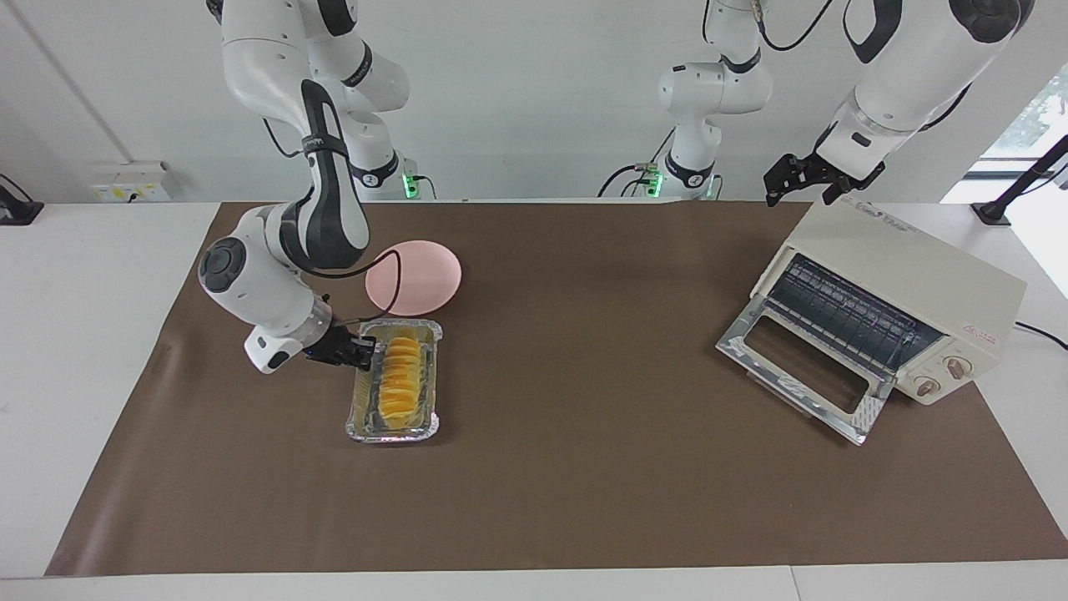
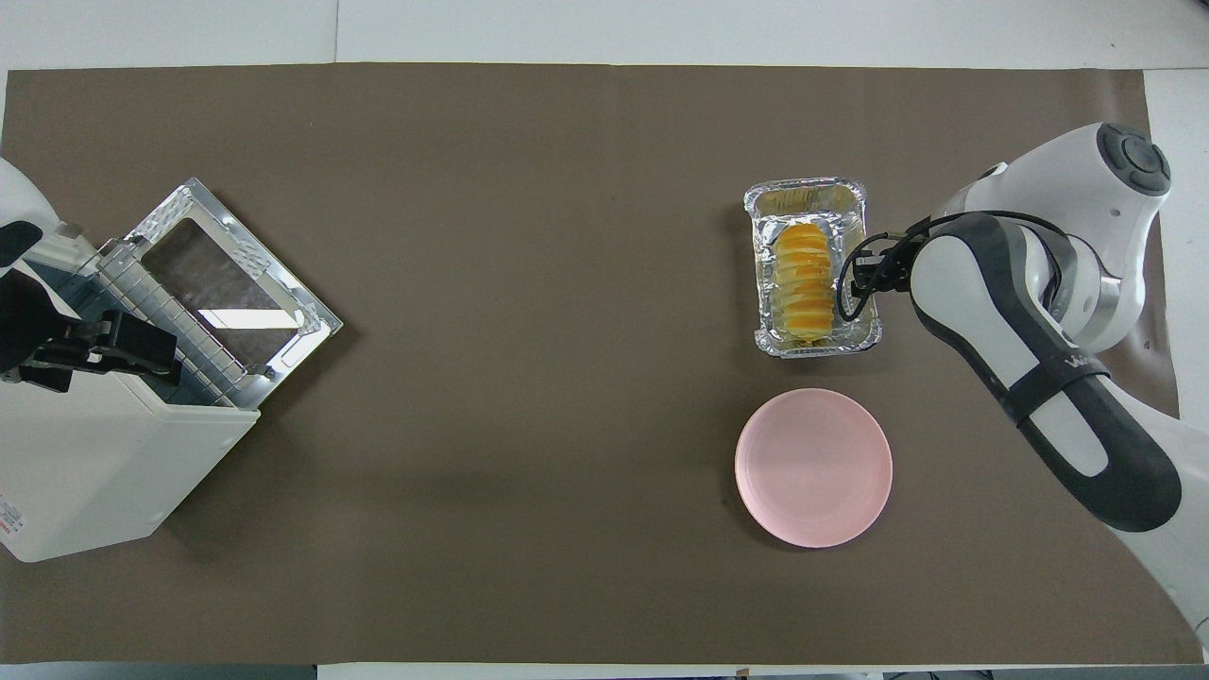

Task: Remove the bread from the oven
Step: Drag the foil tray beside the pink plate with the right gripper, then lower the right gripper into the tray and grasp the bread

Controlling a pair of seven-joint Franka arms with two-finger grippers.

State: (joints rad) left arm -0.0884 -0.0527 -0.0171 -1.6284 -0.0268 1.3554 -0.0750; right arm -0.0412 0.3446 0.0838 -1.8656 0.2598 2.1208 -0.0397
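In the facing view the bread point(image 1: 397, 378) lies lengthwise in the foil tray point(image 1: 365, 432), left of centre in the frame, on the brown mat point(image 1: 584, 467). The right gripper point(image 1: 365, 351) sits at the tray's long side wall, fingers closed on the foil rim beside the loaf. The pink plate point(image 1: 415, 277) rests just above the tray in that view (nearer the robots). The oven point(image 1: 901, 292) stands at the right of the frame, its drop-down door point(image 1: 801, 367) lying open and the wire rack point(image 1: 843, 315) bare. The left gripper point(image 1: 805, 179) hangs over the oven's top near its back edge; its fingers are wide apart
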